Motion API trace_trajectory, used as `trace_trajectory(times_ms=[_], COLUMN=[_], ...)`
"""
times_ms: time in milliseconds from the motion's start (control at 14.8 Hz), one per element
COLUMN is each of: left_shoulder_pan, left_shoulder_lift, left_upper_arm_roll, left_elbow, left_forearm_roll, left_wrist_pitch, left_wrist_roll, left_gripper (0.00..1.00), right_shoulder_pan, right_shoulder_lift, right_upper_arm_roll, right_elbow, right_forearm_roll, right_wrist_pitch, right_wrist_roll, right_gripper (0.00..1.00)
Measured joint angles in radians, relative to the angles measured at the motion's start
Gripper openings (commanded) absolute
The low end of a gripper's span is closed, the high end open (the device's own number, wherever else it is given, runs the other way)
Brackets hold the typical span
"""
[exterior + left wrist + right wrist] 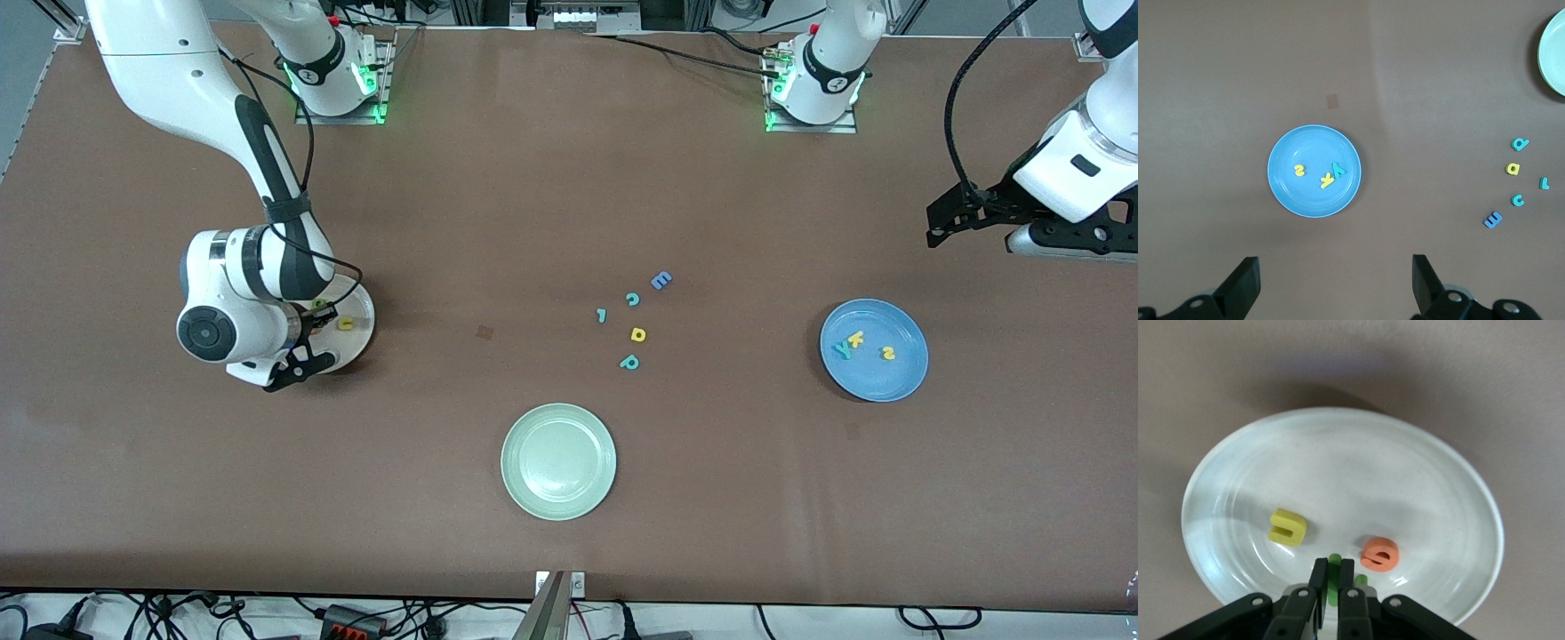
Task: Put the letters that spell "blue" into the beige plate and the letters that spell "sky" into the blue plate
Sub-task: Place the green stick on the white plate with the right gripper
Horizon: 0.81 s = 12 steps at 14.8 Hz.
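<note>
Sprawling brown table holds a pale green plate, leftover foam letters, the blue plate carrying s, k, y. Right gripper pinches a green b over the beige plate beside u and e. Left gripper waits spread wide.

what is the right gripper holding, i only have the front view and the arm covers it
observer: the right wrist view shows the right gripper shut on a green b, over the beige plate.
operator: what already lies in that plate
observer: an orange e, hidden from you by the arm, beside the yellow u.
operator: and the other arm
observer: the left gripper waits open with nothing between its fingers.
</note>
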Motion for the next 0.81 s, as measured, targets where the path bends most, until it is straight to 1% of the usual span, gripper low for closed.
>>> trace_trajectory(times_ms=[68,135,406,609,677,812], left_shoulder_pan=[0.0,0.0,0.0,0.0,0.001,0.001], left_shoulder_lift=[0.0,0.0,0.0,0.0,0.0,0.0], left_upper_arm_roll=[0.0,0.0,0.0,0.0,0.0,0.0], left_elbow=[0.0,0.0,0.0,0.0,0.0,0.0], left_forearm_roll=[0.0,0.0,0.0,0.0,0.0,0.0], left_wrist_pitch=[0.0,0.0,0.0,0.0,0.0,0.0], left_wrist_roll=[0.0,0.0,0.0,0.0,0.0,0.0], left_gripper=[1.0,1.0,1.0,1.0,1.0,1.0], right_shoulder_pan=[0.001,0.002,0.002,-0.005,-0.006,-0.011], right_shoulder_lift=[-0.005,-0.008,-0.021,-0.064,-0.088,-0.138], right_upper_arm_roll=[0.003,0.005,0.006,0.002,0.001,-0.003], right_elbow=[-0.011,-0.015,-0.012,0.01,0.027,0.091], right_forearm_roll=[0.0,0.0,0.001,0.001,0.001,0.001], right_wrist_pitch=[0.006,0.009,0.012,-0.003,-0.035,-0.145], right_wrist_roll=[0.0,0.0,0.016,0.123,0.155,0.199], right_gripper=[0.6,1.0,1.0,1.0,1.0,1.0])
